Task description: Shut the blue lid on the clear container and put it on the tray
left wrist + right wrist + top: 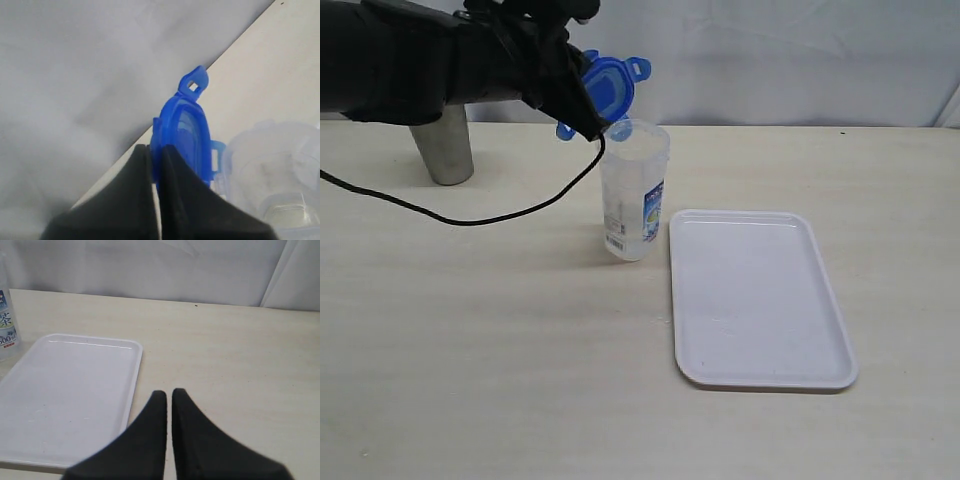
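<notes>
Jaws of the left gripper (156,151) were clamped on the rim of the blue lid (612,88), holding it tilted on edge just above the open mouth of the clear container (634,195). That container stood upright on the table (470,350), just beside the white tray (760,378), not on it. Over the table near the tray, the right gripper (169,394) was clenched on nothing. A tapered steel cup (448,150) stood well apart from the container.
</notes>
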`<state>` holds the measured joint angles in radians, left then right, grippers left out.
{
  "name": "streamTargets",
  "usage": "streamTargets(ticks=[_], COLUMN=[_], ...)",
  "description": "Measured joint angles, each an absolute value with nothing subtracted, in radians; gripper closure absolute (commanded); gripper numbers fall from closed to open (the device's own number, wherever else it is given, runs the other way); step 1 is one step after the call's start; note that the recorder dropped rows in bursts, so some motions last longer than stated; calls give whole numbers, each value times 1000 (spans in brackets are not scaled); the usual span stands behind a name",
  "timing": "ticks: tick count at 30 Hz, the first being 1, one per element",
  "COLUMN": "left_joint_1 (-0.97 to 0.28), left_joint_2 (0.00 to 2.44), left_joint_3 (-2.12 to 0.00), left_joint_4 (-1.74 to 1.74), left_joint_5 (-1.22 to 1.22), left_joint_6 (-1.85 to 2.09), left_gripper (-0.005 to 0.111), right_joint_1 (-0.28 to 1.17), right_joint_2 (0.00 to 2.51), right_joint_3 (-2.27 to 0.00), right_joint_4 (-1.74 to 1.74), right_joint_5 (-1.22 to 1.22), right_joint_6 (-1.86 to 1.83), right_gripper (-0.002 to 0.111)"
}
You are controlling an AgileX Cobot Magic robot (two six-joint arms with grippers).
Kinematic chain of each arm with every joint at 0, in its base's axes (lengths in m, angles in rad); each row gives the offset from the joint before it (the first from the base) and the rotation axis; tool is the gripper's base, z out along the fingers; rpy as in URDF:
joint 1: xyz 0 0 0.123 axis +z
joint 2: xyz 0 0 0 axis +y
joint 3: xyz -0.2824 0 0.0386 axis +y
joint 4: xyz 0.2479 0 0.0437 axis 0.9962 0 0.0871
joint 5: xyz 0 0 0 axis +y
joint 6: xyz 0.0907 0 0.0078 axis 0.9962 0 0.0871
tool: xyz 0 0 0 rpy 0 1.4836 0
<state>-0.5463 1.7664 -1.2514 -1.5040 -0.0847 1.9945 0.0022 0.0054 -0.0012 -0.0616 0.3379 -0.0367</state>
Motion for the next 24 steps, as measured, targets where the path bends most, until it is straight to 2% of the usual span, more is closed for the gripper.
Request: streamTargets(ticks=[13, 24], left_joint_1=[-771, -790], left_joint_2=[1766, 1766], left_joint_3=[-1251, -1249], left_joint_4=[-1477, -1445], left_joint_5=[-352, -392], left_joint_6=[2111, 2111], left_gripper=[107, 107], right_joint_1=[2, 2], right_joint_2=[5, 5], right_joint_3=[-1, -1], right_joint_4=[-62, -62], right_joint_5=[338, 338], right_joint_6=[-37, -37], right_gripper=[104, 104])
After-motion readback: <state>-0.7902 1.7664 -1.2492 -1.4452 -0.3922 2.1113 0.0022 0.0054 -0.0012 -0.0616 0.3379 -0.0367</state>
